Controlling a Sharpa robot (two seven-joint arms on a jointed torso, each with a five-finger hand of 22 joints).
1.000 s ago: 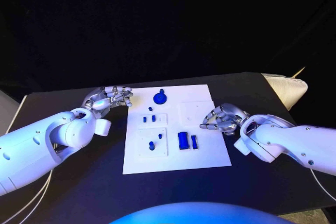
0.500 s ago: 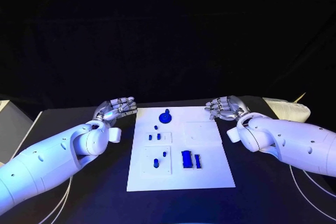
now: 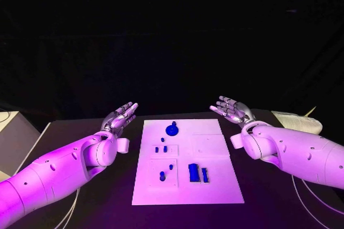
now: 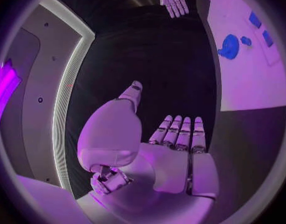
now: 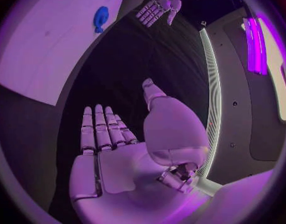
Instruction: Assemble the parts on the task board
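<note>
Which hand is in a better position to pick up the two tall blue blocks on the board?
Probably the right hand: the blue blocks lie on the board's right half, nearer that arm. Both hands are open and raised beyond the far corners.

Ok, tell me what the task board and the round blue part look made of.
Task board: looks like matte white plastic or coated sheet, flat and glare-free with faint recessed squares. Round blue part: probably moulded or printed plastic, given its solid saturated colour and dull surface; uncertain.

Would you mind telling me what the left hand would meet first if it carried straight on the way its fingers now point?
Probably nothing: the left hand is open beside the task board, fingers pointing past the table's far edge into dark space. The right hand stays off to the side, though depth is hard to judge.
</note>
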